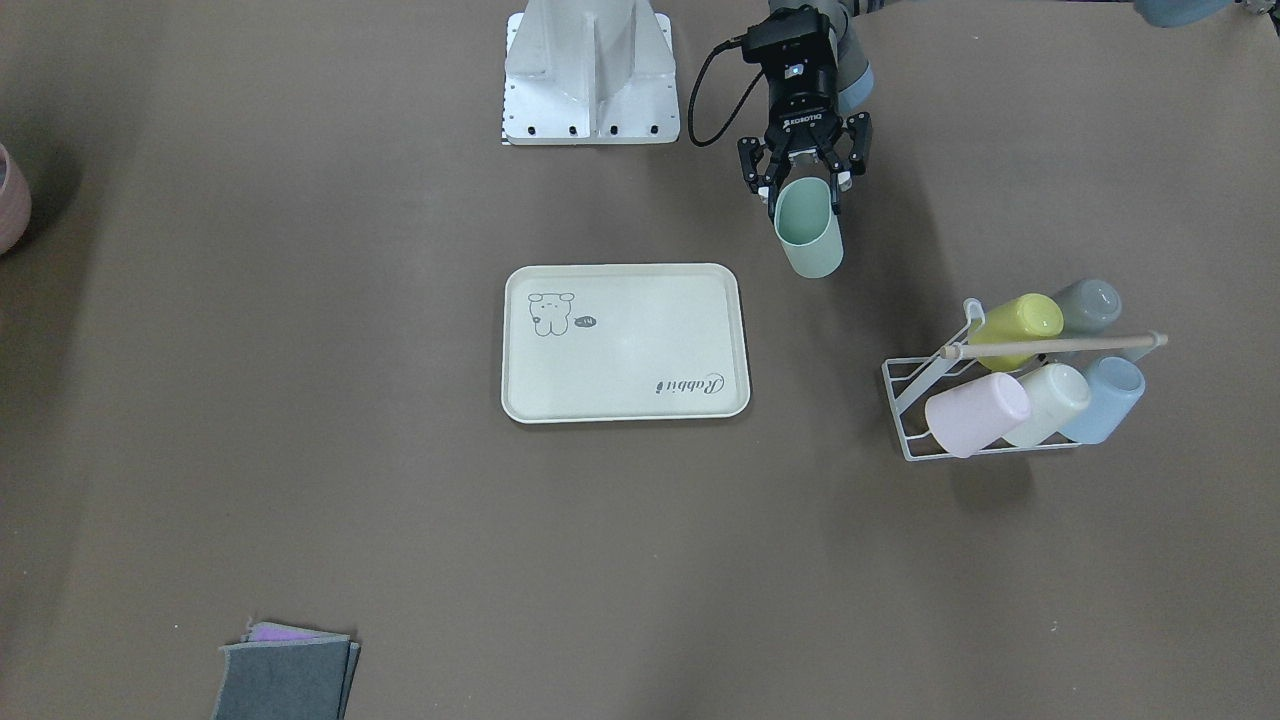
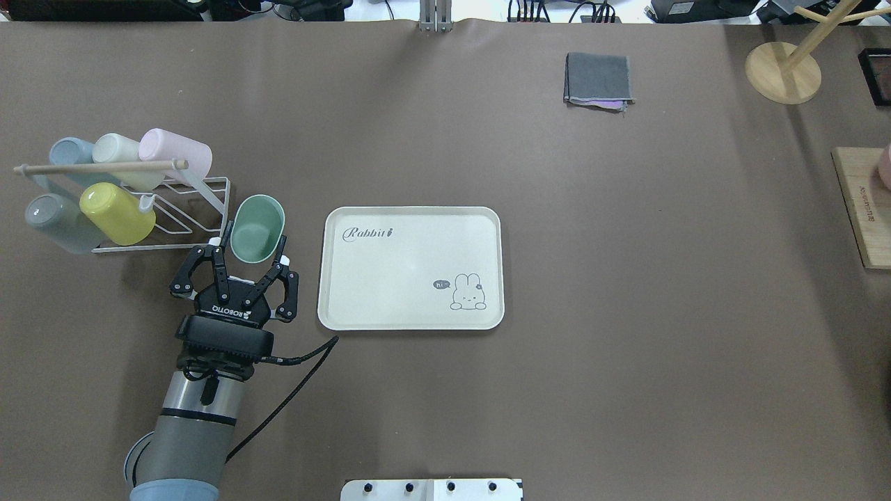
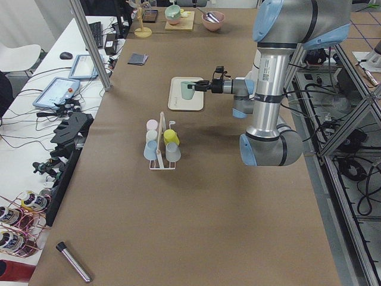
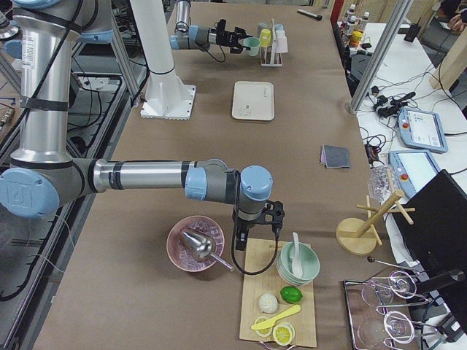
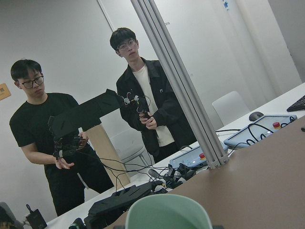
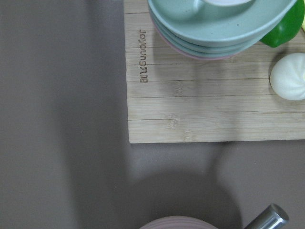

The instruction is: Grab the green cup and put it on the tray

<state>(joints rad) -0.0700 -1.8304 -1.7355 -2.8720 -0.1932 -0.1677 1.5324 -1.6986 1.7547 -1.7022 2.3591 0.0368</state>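
Left gripper: arm stretched out level over the bench, jaws clamped on the green cup, one finger on each side of its body. The cup is carried mouth-up and raised off the bench; the overhead view looks into its open mouth. In the left wrist view only the cup's rim shows, at the bottom edge.

Cup position: between the white wire rack and the tray, just beside the tray's short edge on the robot's left and not inside it. The tray lies flat, printed side up, with nothing on it.

The rack holds five cups tipped on their sides: pink, cream, blue, yellow and grey.

Right gripper: seen only from the far end of the bench, pointing down between a pink bowl and a wooden board. Its jaws stand wide open.

A folded grey cloth lies at the far side of the bench, well apart from the tray.
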